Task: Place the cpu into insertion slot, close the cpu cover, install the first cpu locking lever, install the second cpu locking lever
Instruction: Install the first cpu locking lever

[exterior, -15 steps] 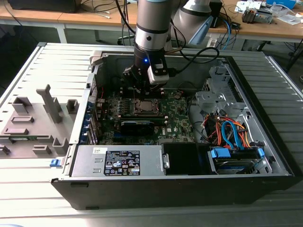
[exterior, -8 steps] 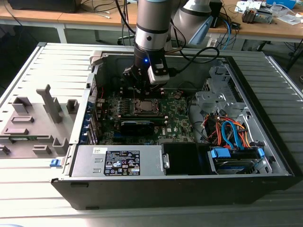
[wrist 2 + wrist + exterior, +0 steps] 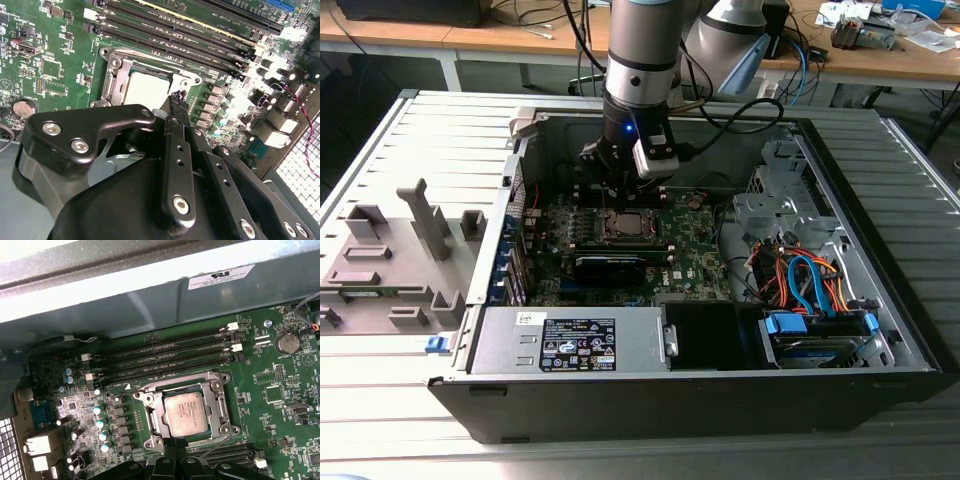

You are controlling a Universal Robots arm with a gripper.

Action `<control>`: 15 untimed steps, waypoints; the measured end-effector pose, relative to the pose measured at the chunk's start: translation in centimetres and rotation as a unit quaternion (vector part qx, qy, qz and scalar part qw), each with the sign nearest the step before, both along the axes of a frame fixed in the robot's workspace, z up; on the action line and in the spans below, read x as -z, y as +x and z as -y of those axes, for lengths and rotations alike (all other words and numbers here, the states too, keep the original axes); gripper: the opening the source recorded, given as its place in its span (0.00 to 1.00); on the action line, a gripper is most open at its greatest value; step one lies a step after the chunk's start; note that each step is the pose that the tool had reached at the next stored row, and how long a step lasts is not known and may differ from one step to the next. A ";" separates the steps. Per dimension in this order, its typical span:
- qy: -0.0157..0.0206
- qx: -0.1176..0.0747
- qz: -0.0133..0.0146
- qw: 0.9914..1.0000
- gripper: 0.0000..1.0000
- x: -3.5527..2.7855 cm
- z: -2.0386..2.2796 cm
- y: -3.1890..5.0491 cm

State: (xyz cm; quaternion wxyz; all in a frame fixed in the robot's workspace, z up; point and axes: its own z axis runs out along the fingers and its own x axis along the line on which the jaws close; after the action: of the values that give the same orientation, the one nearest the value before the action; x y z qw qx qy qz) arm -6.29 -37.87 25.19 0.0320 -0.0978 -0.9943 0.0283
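robot jaws above a cpu socket inside an open computer case [image 3: 880,330].
in the exterior view, just above the frame's centre, the cpu [image 3: 626,226] lies flat in the insertion slot [image 3: 150,416], the cpu cover [image 3: 220,410] down around it. the gripper [image 3: 607,203] hangs a little above the socket, jaws closed together, seemingly holding nothing.

A ribbed grey work surface [image 3: 380,400] is seen near; wooden benches [image 3: 420,42], strewn with cables [image 3: 532,16], are set along the far side.
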 end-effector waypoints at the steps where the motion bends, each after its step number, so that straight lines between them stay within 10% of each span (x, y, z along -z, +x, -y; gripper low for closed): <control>1: 0.000 -0.001 0.000 1.000 0.11 0.00 0.00 0.00; 15: 0.000 -0.012 0.000 1.000 0.11 0.01 0.00 0.00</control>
State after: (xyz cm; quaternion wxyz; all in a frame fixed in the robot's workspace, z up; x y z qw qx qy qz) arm -6.29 -37.87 25.18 0.0316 -0.0855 -0.9954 0.0287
